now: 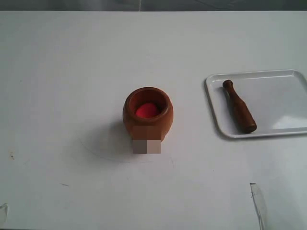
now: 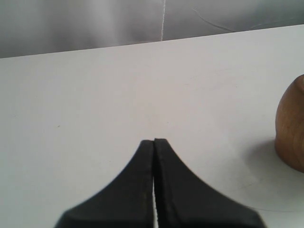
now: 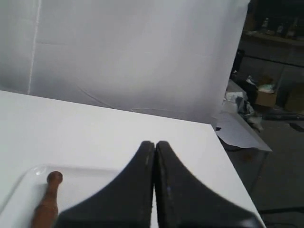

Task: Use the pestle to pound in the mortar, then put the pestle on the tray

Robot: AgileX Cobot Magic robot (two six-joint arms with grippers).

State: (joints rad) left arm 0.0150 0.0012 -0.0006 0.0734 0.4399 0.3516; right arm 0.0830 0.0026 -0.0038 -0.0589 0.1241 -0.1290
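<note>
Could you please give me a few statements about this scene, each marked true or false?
1. The pestle lies on the tray. True.
2. The mortar is tipped on its side. False: it stands upright, its mouth up and its red inside showing.
3. The left gripper is shut and holds nothing. True.
4. The right gripper grips the pestle. False: it is shut and empty, and the pestle lies on the tray apart from it.
5. The mortar stands on the tray. False: it stands on the white table, to the left of the tray in the exterior view.
</note>
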